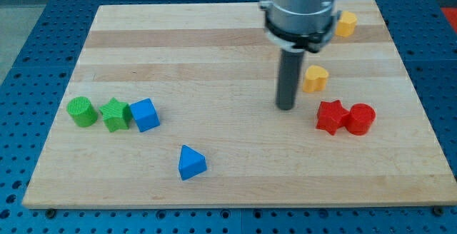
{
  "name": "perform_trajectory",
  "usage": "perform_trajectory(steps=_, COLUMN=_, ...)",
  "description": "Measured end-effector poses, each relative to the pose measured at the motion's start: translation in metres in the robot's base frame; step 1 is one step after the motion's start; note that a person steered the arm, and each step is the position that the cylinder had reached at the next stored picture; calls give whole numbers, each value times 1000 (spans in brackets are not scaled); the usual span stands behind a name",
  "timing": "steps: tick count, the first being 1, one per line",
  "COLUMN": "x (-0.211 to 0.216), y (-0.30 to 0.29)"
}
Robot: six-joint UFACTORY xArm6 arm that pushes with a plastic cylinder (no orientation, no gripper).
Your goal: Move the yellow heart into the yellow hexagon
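At the frame's left a green cylinder (82, 111), green star (115, 114) and blue cube (145, 114) sit in a touching row; a blue triangle (191, 163) lies lower centre. My tip (286, 107), a bare rod grasping nothing, stands just left of the yellow heart (315, 78). Lower right, red star (331, 116) touches red cylinder (360, 118). The yellow hexagon (346, 23) sits upper right on the wooden board (214, 48).

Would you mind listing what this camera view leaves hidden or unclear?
- Yellow hexagon: its left part is hidden behind the arm's grey housing.
- Whether my tip touches the yellow heart: cannot tell; they look slightly apart.
- Arm above the housing: cut off by the view's top.
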State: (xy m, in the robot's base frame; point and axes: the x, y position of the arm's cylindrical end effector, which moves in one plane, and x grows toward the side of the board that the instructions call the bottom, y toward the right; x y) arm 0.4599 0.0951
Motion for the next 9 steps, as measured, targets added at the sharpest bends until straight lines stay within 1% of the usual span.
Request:
perform_trajectory(steps=1, x=-31, y=30)
perform_trajectory(steps=2, x=-57, y=36)
perform_trajectory(steps=3, x=-111, y=58)
perform_trajectory(steps=4, x=-123, y=61)
perform_trajectory(steps=5, x=-115, y=59)
perform_trajectory(steps=6, x=-78, y=41)
perform_trajectory(steps=7, x=-48, y=55)
perform_trajectory(steps=8, x=-66, y=63)
perform_trajectory(steps=9, x=-94, y=76)
